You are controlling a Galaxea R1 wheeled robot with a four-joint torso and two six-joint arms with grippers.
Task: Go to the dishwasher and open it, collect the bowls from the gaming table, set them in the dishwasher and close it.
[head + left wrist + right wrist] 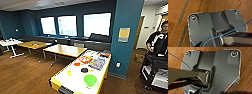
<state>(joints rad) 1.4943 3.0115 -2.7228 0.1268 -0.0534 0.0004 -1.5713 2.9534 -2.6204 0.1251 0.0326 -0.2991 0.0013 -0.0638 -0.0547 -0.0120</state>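
Head view puts the gaming table (75,79) just ahead of us on the wood floor (25,75), beside a teal pillar (125,37). On its white surface sits the lime-green bowl (90,80) near the close end, with small colourful items farther back. A person (158,41) stands at right behind a dark cart (156,71). Whether either end effector is spread or pressed together we cannot tell.

The table (75,77) has a smooth, glossy white top and a yellow rim; the bowl (90,80) on it looks like bright green plastic with a slight sheen; the floor (25,72) is brown wood plank, faintly shiny; the desks (65,49) behind have pale wood tops; the wall (126,20) is matt teal.
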